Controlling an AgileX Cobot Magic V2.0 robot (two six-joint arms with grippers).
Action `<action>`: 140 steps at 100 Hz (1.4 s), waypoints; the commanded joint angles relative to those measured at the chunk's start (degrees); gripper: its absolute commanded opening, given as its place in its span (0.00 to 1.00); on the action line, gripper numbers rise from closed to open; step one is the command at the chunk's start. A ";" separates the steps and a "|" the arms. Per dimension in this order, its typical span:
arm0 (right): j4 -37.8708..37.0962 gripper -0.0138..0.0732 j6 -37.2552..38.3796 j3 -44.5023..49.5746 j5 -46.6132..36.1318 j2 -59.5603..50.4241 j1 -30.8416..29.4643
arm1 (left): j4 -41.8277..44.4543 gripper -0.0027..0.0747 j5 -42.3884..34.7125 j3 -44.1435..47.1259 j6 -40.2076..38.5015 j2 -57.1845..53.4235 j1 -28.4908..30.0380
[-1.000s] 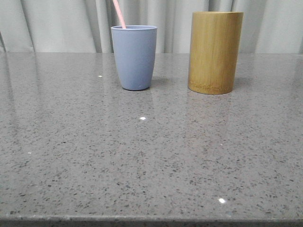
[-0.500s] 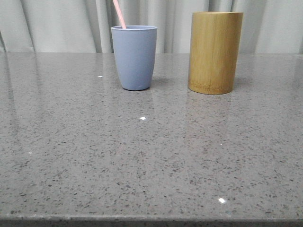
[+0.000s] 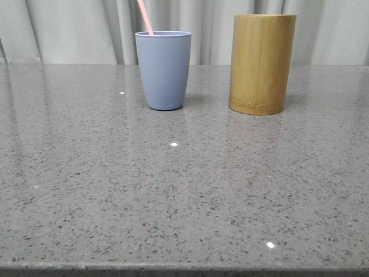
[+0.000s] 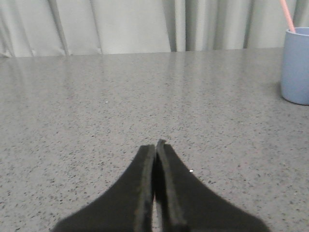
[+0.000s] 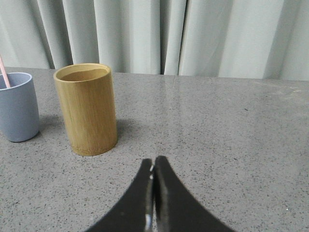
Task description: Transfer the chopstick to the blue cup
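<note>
The blue cup stands upright at the back of the table, left of centre. A pale pink chopstick leans out of it to the upper left; only its upper end shows. The cup and chopstick also show in the left wrist view, and again in the right wrist view as cup and chopstick. My left gripper is shut and empty, low over the table, well short of the cup. My right gripper is shut and empty, near the bamboo cylinder. Neither gripper shows in the front view.
A taller yellow-brown bamboo cylinder stands upright to the right of the blue cup; nothing shows above its rim. The grey speckled table runs to a front edge. Pale curtains hang behind.
</note>
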 commanded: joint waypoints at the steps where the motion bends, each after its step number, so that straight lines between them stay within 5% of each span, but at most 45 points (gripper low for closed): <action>1: -0.58 0.08 0.00 -1.29 -4.26 0.44 -0.29 | 0.07 0.01 -6.14 0.79 0.00 -1.73 1.89; 27: -0.58 0.08 0.00 -1.29 -4.25 0.53 -0.29 | -0.44 0.01 -4.33 2.72 0.42 -3.00 6.06; 140: -0.58 0.08 0.00 -1.29 -4.25 0.53 -0.29 | -0.44 0.01 -4.70 2.63 0.58 -3.00 6.06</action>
